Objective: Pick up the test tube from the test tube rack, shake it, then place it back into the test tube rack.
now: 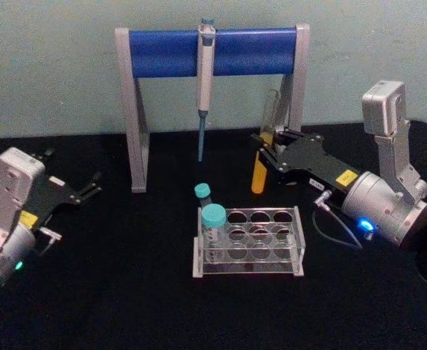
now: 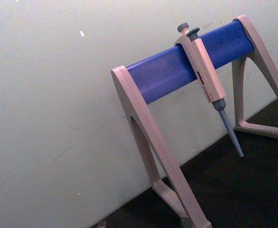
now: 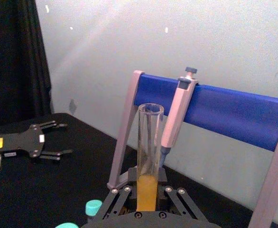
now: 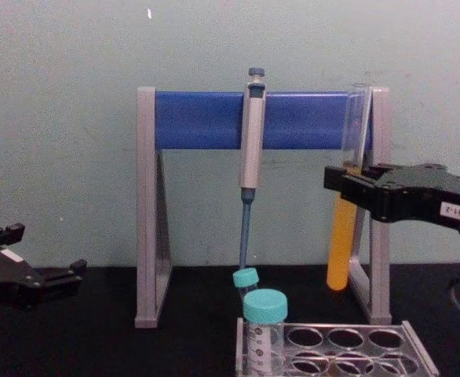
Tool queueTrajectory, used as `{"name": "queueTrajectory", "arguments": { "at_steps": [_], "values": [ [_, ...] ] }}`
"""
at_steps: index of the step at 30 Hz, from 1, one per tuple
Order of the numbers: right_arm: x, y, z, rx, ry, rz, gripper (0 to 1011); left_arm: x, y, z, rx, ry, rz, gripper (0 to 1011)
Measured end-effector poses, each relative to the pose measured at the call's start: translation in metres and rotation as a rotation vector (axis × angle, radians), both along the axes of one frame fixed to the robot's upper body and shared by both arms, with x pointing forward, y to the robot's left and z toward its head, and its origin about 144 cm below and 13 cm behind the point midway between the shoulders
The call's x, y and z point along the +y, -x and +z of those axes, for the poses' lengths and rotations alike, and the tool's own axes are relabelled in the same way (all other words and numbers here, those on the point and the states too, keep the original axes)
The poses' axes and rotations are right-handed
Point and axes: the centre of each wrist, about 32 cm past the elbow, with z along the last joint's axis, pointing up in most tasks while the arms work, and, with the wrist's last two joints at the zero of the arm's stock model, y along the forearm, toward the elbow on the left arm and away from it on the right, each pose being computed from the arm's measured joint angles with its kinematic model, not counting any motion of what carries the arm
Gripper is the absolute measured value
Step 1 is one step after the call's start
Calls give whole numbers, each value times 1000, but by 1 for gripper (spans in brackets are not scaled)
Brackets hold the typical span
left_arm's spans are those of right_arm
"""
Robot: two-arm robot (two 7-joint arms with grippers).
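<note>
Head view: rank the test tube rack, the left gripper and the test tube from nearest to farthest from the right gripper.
1. The test tube: clamped in the right gripper itself, at right rear, lifted clear of the rack.
2. The test tube rack: centre, in front of that gripper and slightly to its left.
3. The left gripper: open, far across on the left side.

test tube (image 1: 258,179): we see orange-yellow liquid, clear glass
pipette stand (image 1: 162,51): blue bar, grey legs
caps (image 1: 213,215): teal
desk (image 1: 126,306): black
</note>
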Motion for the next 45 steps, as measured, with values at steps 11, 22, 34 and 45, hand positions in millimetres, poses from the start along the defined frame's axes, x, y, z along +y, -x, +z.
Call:
{"name": "queueTrajectory", "arguments": {
  "at_steps": [11,22,34,45],
  "values": [
    [-8,10,-1,11,19,55,229,0,0,0,0,0,0,1002],
    [-10,16,-8,20,27,81,229,0,0,0,0,0,0,1002],
    [-11,16,-15,30,34,73,229,0,0,0,0,0,0,1001],
    [-12,14,-20,32,43,62,229,0,0,0,0,0,0,1001]
  ]
}}
